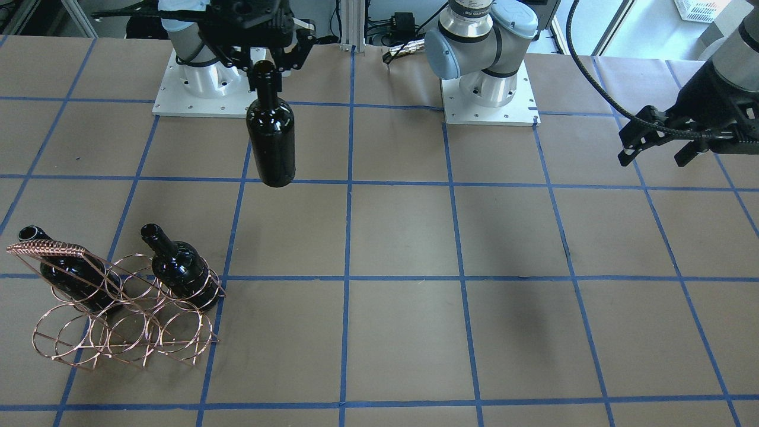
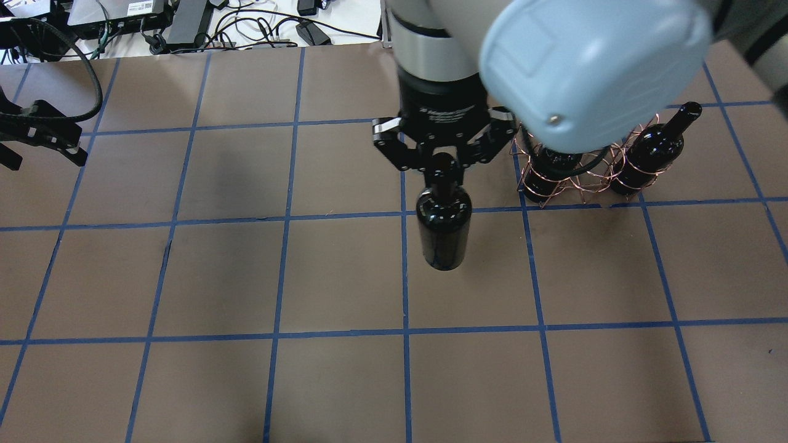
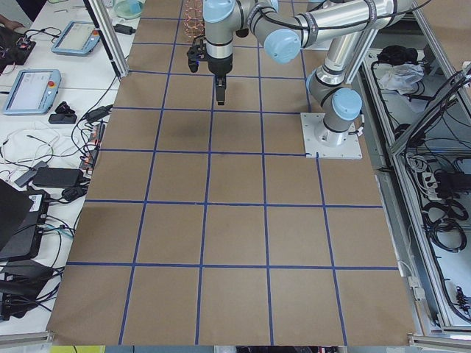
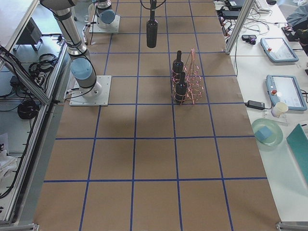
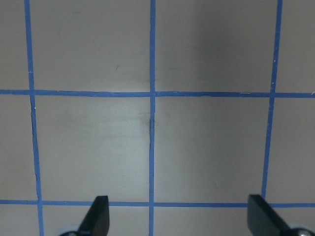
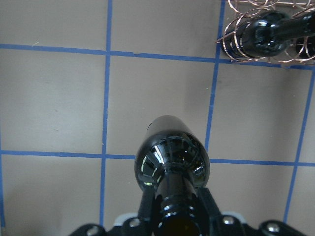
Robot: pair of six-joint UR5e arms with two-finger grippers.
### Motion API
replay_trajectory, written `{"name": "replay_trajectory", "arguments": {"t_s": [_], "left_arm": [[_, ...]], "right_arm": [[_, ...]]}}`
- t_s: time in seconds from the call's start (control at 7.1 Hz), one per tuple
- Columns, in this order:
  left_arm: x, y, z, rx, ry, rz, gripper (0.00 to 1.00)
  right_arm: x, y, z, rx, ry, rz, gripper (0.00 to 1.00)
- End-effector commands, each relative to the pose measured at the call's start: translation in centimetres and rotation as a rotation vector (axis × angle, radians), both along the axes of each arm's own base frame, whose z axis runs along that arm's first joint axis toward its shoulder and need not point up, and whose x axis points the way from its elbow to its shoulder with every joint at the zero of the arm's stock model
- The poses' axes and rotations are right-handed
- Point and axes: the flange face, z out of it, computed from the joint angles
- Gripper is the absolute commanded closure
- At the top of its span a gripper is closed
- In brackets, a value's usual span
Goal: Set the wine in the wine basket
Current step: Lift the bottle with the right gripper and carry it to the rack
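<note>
My right gripper point(image 1: 265, 66) is shut on the neck of a near-black wine bottle point(image 1: 271, 142) and holds it upright, off the table. The same bottle shows in the overhead view point(image 2: 443, 231) and in the right wrist view point(image 6: 172, 157). The copper wire wine basket point(image 1: 56, 248) stands on the table apart from the held bottle, toward the robot's right. Two more bottles point(image 1: 181, 270) point(image 1: 65, 273) sit in its rings. My left gripper point(image 1: 655, 145) is open and empty, far off on the other side; its fingers point(image 5: 98, 216) are spread wide.
The table is brown with a grid of blue tape lines point(image 2: 406, 332). The two arm bases point(image 1: 489, 89) stand on white plates at the robot's edge. Cables and devices point(image 2: 184, 18) lie beyond the far edge.
</note>
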Motion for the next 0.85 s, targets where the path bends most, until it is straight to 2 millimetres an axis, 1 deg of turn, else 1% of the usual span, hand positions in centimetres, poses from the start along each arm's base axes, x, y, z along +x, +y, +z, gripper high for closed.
{"name": "replay_trajectory", "arguments": {"t_s": [0.0, 0.14, 0.28, 0.42, 0.56, 0.7], "left_arm": [[-3.9, -0.2, 0.5, -0.022, 0.037, 0.056, 0.0], [-7.3, 0.0, 1.0, -0.025, 0.023, 0.031, 0.0], [-9.9, 0.2, 1.2, -0.03, 0.025, 0.049, 0.0], [-11.7, 0.5, 1.4, -0.034, 0.029, 0.064, 0.0], [-13.2, 0.7, 1.4, -0.033, 0.029, 0.04, 0.0], [-15.2, 0.9, 1.3, -0.031, 0.029, -0.001, 0.0]], "right_arm": [[-9.5, -2.3, 1.3, 0.021, 0.015, 0.097, 1.0], [-13.9, -3.3, 1.2, 0.049, 0.0, 0.15, 1.0], [-17.4, -4.1, 0.8, 0.05, -0.015, 0.174, 1.0], [-20.2, -4.5, -0.1, 0.061, -0.019, 0.172, 1.0], [-21.3, -5.9, -0.4, -0.003, -0.008, 0.185, 1.0], [-21.5, -8.0, -1.2, -0.054, -0.013, 0.21, 1.0]]}}
